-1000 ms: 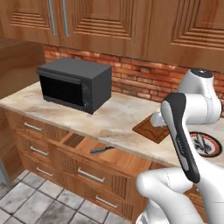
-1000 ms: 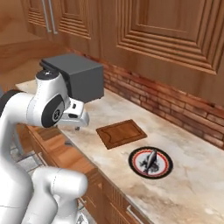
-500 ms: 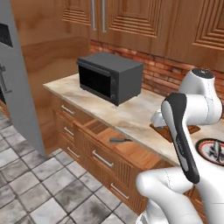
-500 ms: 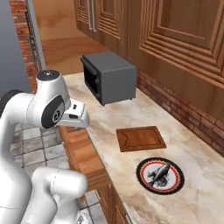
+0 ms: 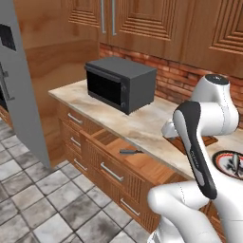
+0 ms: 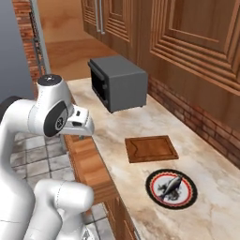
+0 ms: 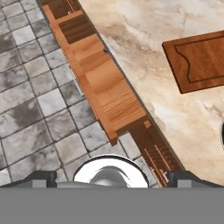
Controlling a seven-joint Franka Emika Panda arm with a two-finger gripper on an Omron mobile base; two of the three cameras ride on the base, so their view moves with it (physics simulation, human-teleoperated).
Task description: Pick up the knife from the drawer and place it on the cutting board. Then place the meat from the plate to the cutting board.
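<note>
Both base views have swung since the earlier pictures as the base is driving: the microwave [image 5: 121, 83] now sits nearer the middle of the left base view, and a tall grey appliance [image 5: 21, 95] is filling its left edge. Nothing on the counter appears to have shifted on its own.

Under the marble counter [image 6: 140, 187], the drawer [image 5: 137, 161] is standing pulled out. Its knife [image 5: 131, 152] is lying flat on the drawer floor, dark handle toward the left, near the counter edge.

On the counter, the cutting board [image 6: 151, 148] is lying flat and bare, between the microwave and the plate [image 6: 170, 189]. These 2 are close but apart. On the plate's white centre, the meat [image 6: 169, 184] is resting as 1 small greyish piece.

Above the drawer's edge, the white arm is hanging with its gripper [image 7: 111, 175] pointing down toward the drawer front and the grey floor tiles [image 7: 35, 100]. The 2 dark fingertips [image 7: 41, 177] are showing at opposite sides of the hand view's bottom, so the jaws are spread wide with nothing between them.
</note>
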